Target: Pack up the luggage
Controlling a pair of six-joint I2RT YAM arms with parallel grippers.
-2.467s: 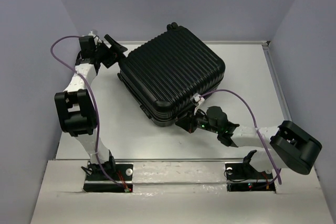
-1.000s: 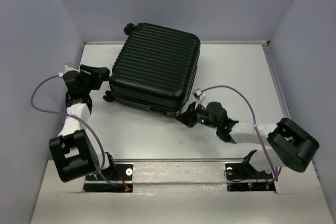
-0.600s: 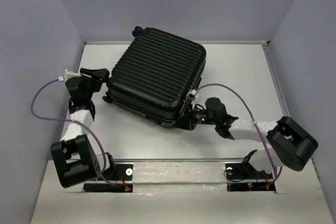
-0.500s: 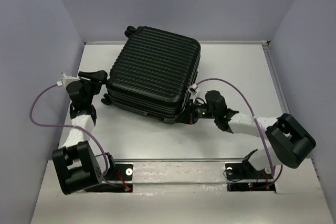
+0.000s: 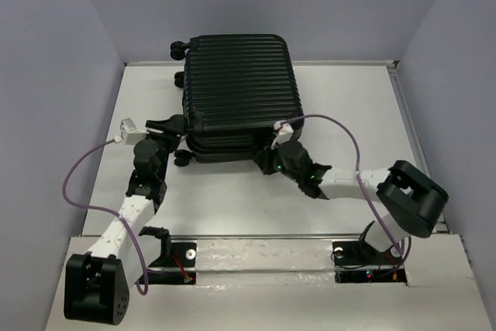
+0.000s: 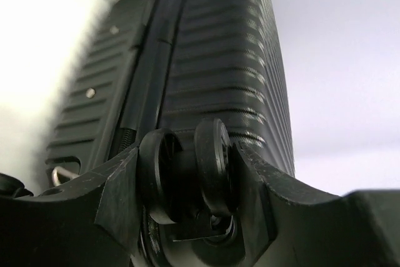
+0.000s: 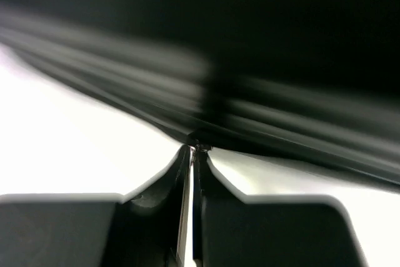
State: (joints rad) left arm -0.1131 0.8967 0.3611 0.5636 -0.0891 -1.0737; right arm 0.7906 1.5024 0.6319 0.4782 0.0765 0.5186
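On the table (image 5: 349, 114), the luggage (image 5: 236, 91) was laid flat; its near-left wheel (image 6: 212, 154) was clamped by the left gripper (image 6: 187, 179), while the right gripper (image 7: 192, 148), clenched tight, was held against its near edge.

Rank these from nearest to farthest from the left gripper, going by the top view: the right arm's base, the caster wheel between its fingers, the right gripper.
1. caster wheel: between the left gripper's fingers, on the luggage's left side.
2. right gripper: across from it, at the luggage's near right corner.
3. right arm's base: farthest, at the table's near edge, right side.
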